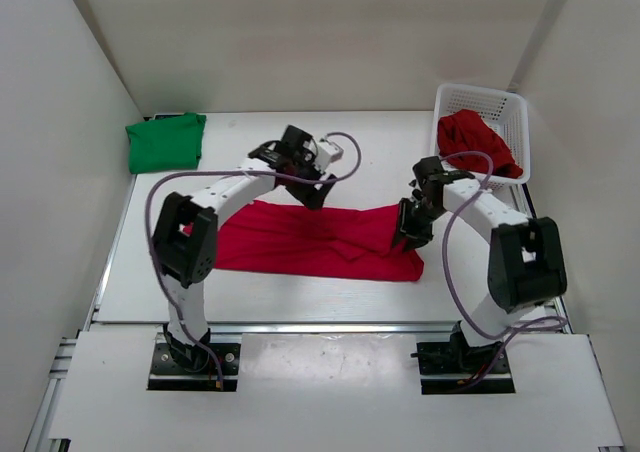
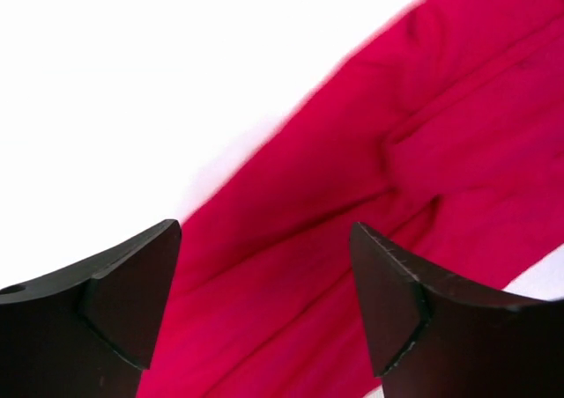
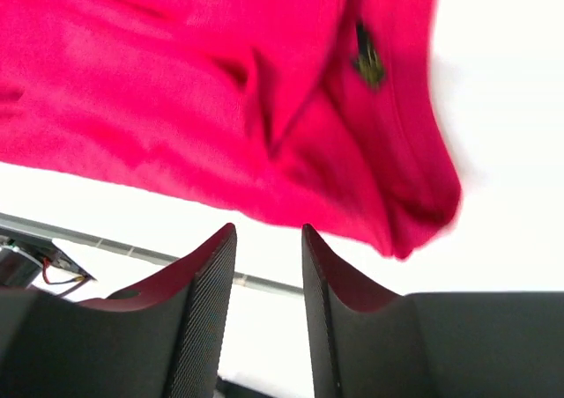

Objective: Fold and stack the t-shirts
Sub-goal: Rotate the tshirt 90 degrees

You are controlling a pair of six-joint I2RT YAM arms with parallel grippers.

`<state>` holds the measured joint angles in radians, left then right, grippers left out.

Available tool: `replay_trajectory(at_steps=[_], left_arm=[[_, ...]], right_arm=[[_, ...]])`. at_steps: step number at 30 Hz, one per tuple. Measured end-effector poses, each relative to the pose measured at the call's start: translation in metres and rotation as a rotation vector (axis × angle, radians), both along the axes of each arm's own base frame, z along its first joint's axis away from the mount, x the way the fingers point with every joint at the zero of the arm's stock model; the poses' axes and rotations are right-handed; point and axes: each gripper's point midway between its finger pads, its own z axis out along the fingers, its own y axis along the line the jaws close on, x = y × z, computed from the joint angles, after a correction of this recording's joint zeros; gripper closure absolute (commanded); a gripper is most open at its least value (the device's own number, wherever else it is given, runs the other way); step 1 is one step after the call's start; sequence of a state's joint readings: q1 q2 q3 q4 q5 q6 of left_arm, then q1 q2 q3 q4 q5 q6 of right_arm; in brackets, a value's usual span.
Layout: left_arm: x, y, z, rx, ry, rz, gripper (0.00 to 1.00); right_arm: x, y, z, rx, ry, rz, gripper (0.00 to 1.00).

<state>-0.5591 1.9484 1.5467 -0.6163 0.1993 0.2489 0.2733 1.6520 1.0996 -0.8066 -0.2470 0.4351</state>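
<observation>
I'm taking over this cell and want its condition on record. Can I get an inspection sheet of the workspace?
Surface: white table, no stains visible.
Job's things: green t-shirt folded, far left; red t-shirt spread at centre, partly folded; second red t-shirt crumpled in white mesh basket, far right.
Clutter: nothing seen.
Grippers: left gripper over the central shirt, jaws wide, empty; right gripper over its right end, jaws narrowly apart, empty.
Cables: purple cables loop beside both arms.
Surroundings: white walls on three sides.
</observation>
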Motion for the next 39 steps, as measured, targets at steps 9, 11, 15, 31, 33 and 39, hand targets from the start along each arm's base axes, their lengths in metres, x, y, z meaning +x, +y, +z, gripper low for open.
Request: replay_trajectory(at_steps=[9, 11, 15, 31, 33, 39], left_arm=[[0.052, 0.171, 0.056, 0.005, -0.134, 0.378, 0.07], [0.054, 0.223, 0.038, 0.055, -0.106, 0.496, 0.07], [0.046, 0.287, -0.002, 0.176, -0.039, 0.631, 0.08], [0.038, 0.337, -0.071, 0.394, 0.019, 0.661, 0.64], [0.030, 0.344, -0.071, 0.404, 0.020, 0.660, 0.65], [-0.013, 0.375, -0.071, 0.451, 0.059, 0.670, 0.58]], right_arm=[[-0.049, -0.038, 0.001, -0.061, 0.050, -0.165, 0.28], [-0.065, -0.047, -0.013, -0.072, 0.111, -0.202, 0.28], [-0.078, -0.051, -0.026, -0.064, 0.161, -0.231, 0.30], [-0.045, -0.026, -0.049, 0.015, 0.222, -0.174, 1.00], [-0.024, -0.019, -0.048, 0.014, 0.198, -0.148, 1.00], [0.082, 0.020, -0.043, 0.019, 0.075, -0.048, 1.00]])
